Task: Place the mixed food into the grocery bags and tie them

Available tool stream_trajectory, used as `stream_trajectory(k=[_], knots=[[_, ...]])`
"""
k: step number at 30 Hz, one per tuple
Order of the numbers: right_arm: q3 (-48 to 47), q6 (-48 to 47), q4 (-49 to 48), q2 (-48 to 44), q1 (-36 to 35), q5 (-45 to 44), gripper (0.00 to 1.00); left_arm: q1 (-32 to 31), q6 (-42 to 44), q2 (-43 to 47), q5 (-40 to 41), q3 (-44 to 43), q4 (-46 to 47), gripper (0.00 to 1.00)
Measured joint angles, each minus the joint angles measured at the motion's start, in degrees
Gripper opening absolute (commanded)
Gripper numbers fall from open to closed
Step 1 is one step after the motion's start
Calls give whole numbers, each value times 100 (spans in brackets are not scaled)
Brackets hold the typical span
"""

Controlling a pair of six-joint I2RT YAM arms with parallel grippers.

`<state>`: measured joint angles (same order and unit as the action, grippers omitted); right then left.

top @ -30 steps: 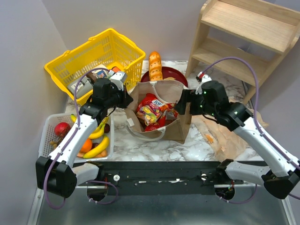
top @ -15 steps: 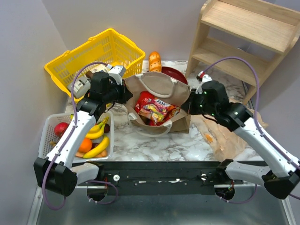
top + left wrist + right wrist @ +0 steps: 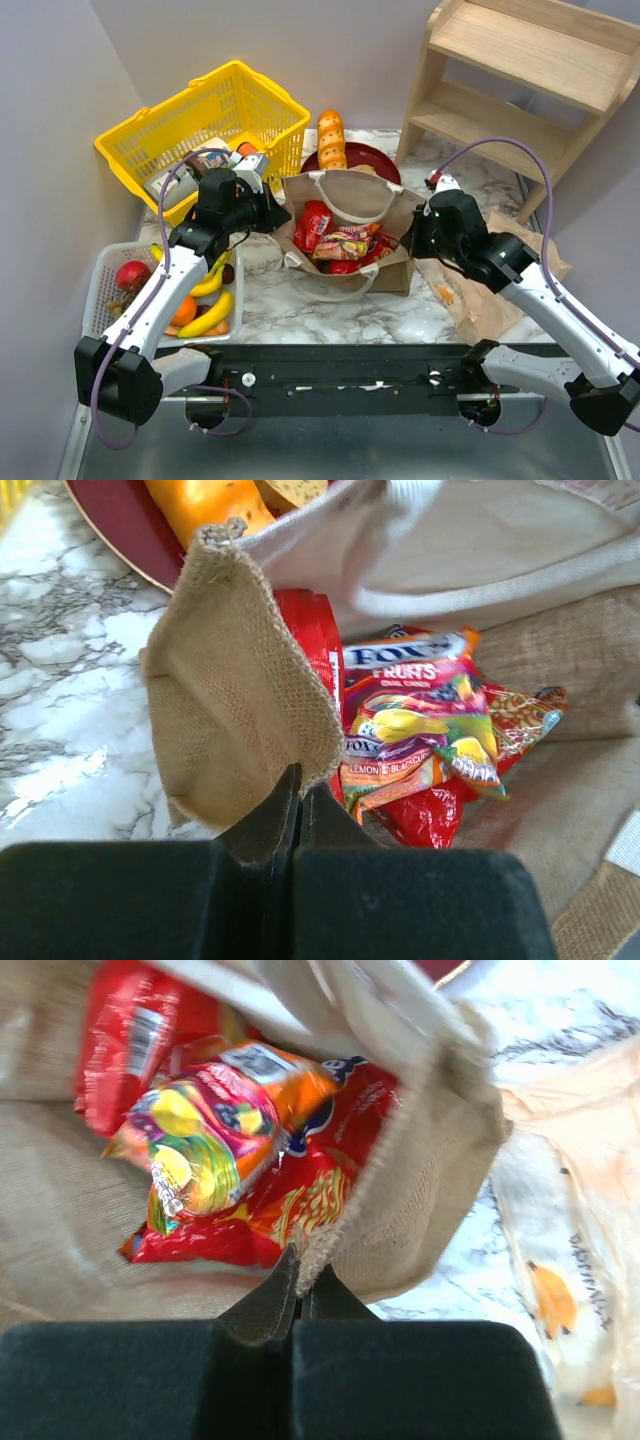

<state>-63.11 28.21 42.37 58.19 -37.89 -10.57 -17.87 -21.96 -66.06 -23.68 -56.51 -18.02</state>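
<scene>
the brown bag (image 3: 388,272) (image 3: 240,700) sits in the middle of the marble table (image 3: 260,290) with its mouth held wide. at the bag's 9 o'clock the left gripper (image 3: 278,215) (image 3: 297,790) has its fingers pinched tight on a flap of the rim. at 3 o'clock the right gripper (image 3: 408,238) (image 3: 300,1265) is clamped the same way on the opposite rim. red and orange crisp packets (image 3: 345,245) (image 3: 420,720) (image 3: 220,1140) lie heaped inside the bag. the thin plastic bag (image 3: 490,300) (image 3: 560,1240) lies crumpled at 4 o'clock, under the right arm. bananas (image 3: 208,318), an orange (image 3: 183,310) and a red fruit (image 3: 132,273) are in the white tray (image 3: 100,275) at 8 o'clock. the yellow basket (image 3: 200,120) is at 10 o'clock, and the loaf (image 3: 331,140) on its red plate (image 3: 375,160) is at 12.
</scene>
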Motion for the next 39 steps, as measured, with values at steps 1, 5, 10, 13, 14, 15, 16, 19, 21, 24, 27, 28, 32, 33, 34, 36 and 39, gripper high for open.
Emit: stream_trajectory(k=[1, 5, 10, 13, 14, 15, 16, 19, 21, 24, 27, 28, 32, 33, 34, 36, 39], knots=[[-11, -28, -11, 59, 0, -59, 1, 0, -13, 0, -26, 33, 59, 0], [-275, -260, 59, 107, 0, -350, 1, -17, 15, -2, -63, -9, 240, 0], [-1104, -761, 127, 356, 76, -758, 1, -317, 160, -216, 44, -452, -44, 0], [-1572, -1108, 76, 481, 376, -901, 1, -752, 179, -472, 177, -907, -136, 0], [-1648, -1202, 26, 481, 527, -938, 1, -901, 151, -601, 212, -1084, -90, 0], [-1694, -1294, -37, 474, 693, -960, 1, -1016, 96, -723, 227, -1222, 9, 0], [-1735, -1360, -96, 470, 841, -973, 1, -1097, 42, -817, 247, -1303, 140, 0], [-1749, -1545, -315, 472, 1316, -1038, 1, -1276, -146, -1239, 260, -1554, 562, 0], [-1749, -1652, -389, 492, 1554, -1078, 1, -1364, -212, -1633, 260, -1805, 774, 0], [-1740, -1781, -527, 555, 1904, -1073, 1, -1491, -243, -2350, 264, -2367, 992, 0], [-1731, -1858, -704, 693, 2251, -1084, 1, -1615, -229, -3016, 264, -2946, 1115, 0], [-1725, -1882, -769, 748, 2347, -1091, 1, -1659, -219, -3244, 262, -3158, 1150, 0], [-1687, -1963, -1016, 975, 2581, -1167, 1, -1818, -186, -3851, 264, -3738, 1237, 0], [-1655, -1978, -1075, 1023, 2638, -1202, 1, -1864, -188, -3915, 264, -3788, 1257, 0], [-1620, -1993, -1126, 1067, 2691, -1226, 1, -1893, -186, -3941, 264, -3803, 1281, 0], [-1526, -2020, -1217, 1139, 2802, -1233, 2, -1987, -179, -3965, 267, -3827, 1283, 0], [-1423, -2037, -1303, 1276, 2935, -1228, 53, -2124, -151, -4009, 271, -3829, 1309, 0]])
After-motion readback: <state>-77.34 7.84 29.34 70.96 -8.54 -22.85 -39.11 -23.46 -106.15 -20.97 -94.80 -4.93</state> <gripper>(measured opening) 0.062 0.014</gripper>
